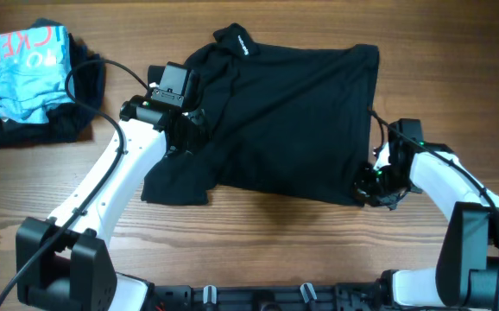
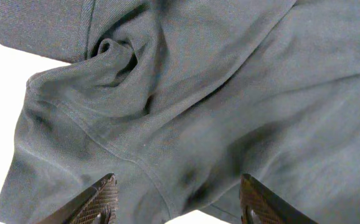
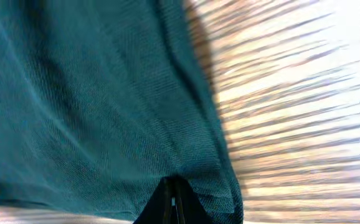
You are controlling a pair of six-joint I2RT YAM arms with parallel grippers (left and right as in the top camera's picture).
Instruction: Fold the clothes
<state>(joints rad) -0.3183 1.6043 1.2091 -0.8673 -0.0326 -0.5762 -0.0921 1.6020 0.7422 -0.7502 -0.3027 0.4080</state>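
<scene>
The clothes, a black T-shirt, lie spread on the wooden table with the collar and its white lettering at the back. My left gripper hovers over the shirt's left sleeve area, open. In the left wrist view its gripper stands over wrinkled fabric with a shoulder seam, and nothing sits between the fingers. My right gripper is at the shirt's front right corner. In the right wrist view this gripper is shut on the hem of the cloth.
At the back left, a light-blue garment with red lettering is heaped on a dark garment. A black cable loops from the left gripper back along the left arm. Bare wood shows in front of the shirt.
</scene>
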